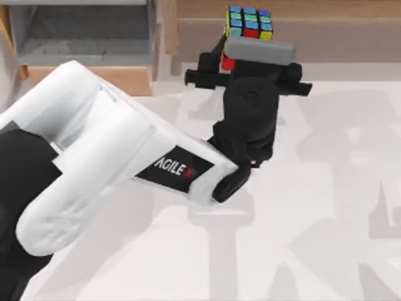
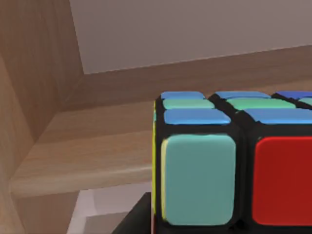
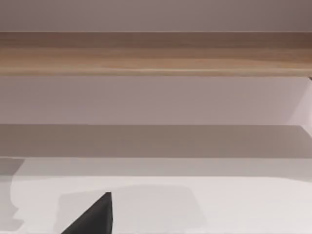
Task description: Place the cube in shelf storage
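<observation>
Now | left gripper [image 1: 249,37] reaches to the table's far edge, fingers clamped on the cube [image 1: 249,23] | cube sits at the gripper's tip, over the front plank of the shelf storage [image 1: 326,34] | wooden box compartment [image 1: 81,37] at far left

Left arm extended, left tool [image 1: 245,39] clamped shut

Pale table [image 1: 326,207] — wooden shelf storage [image 1: 326,31] apparently resting along its far edge.
</observation>
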`<state>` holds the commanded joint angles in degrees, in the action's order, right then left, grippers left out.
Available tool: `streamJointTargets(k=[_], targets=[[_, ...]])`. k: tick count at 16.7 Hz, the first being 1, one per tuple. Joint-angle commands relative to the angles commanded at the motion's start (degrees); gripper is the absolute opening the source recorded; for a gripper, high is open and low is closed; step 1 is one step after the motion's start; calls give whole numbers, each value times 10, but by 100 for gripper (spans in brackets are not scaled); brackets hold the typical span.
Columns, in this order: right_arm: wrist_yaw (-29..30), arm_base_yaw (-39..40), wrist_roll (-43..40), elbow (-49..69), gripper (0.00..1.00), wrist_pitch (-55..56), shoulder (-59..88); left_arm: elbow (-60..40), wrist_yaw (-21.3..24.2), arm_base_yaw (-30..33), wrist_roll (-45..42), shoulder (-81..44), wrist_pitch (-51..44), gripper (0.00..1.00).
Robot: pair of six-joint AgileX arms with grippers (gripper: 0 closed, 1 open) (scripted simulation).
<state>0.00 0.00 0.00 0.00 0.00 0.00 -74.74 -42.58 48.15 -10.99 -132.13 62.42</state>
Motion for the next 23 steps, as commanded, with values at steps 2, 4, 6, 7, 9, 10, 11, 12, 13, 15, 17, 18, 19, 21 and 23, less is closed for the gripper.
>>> streamJointTargets(k=[2,4,6,7,9,10,11,12,13,15,17,18,19,21,23], targets=[[0,0,0,0,100,0,0,-27,-6,2,-14,-21,63,0],[0,0,0,0,100,0,0,-49,-10,1,-24,-37,104,0],[0,0,0,0,100,0,0,-59,-12,0,-28,-44,119,0],[0,0,0,0,100,0,0,-59,-12,0,-28,-44,119,0],[0,0,0,0,100,0,0,-59,-12,0,-28,-44,119,0],[0,0,0,0,100,0,0,-59,-12,0,-28,-44,119,0],[0,0,0,0,100,0,0,-57,-12,-1,-29,-42,118,0],[0,0,0,0,100,0,0,-59,-12,-1,-28,-41,118,0],[0,0,0,0,100,0,0,-65,-12,-1,-27,-41,118,0],[0,0,0,0,100,0,0,-92,-17,0,-21,-42,126,0],[0,0,0,0,100,0,0,-134,-23,-6,-12,-46,129,0],[0,0,0,0,100,0,0,-158,-25,-12,-7,-50,127,0],[0,0,0,0,100,0,0,-184,-25,-18,-2,-56,123,0],[0,0,0,0,100,0,0,-236,-18,-35,5,-74,101,0],[0,0,0,0,100,0,0,-281,0,-50,9,-98,63,0]])
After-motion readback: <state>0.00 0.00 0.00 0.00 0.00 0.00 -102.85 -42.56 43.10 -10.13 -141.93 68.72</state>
